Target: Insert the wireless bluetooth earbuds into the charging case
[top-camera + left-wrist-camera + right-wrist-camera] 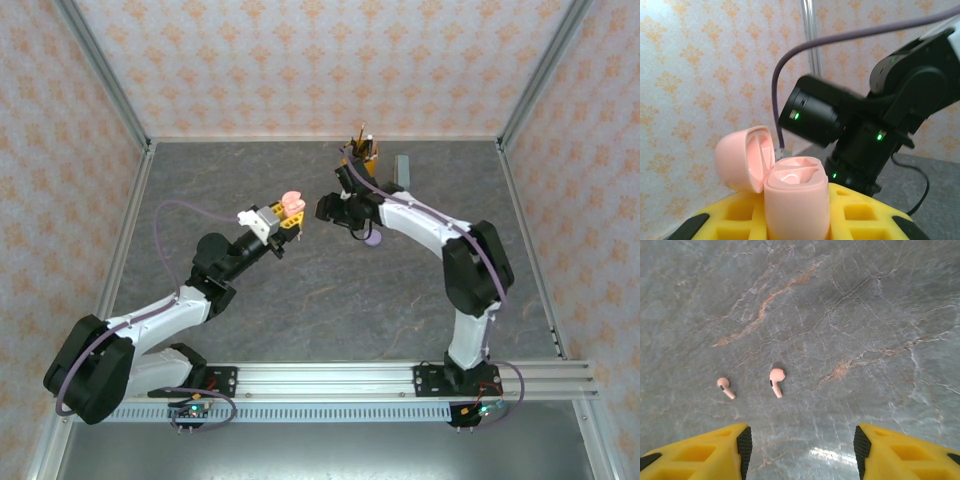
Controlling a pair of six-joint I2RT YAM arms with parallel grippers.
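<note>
My left gripper (284,219) is shut on the pale pink charging case (293,204), held up above the table. In the left wrist view the case body (796,200) stands upright between the yellow fingers (860,212), its lid (740,157) hinged open to the left, both earbud wells empty. Two pale pink wireless bluetooth earbuds (775,381) (725,387) lie apart on the grey marble table, just ahead of my right gripper (802,452). It hangs open above them, tips pointing down, nothing between its fingers. From above, the right gripper (335,207) is close to the right of the pink case.
A lilac round object (372,240) lies on the table under the right forearm. At the back stand a small holder (365,150) and a grey-green block (403,168). The right arm's black wrist (865,125) looms just behind the held case. Patterned walls enclose the table.
</note>
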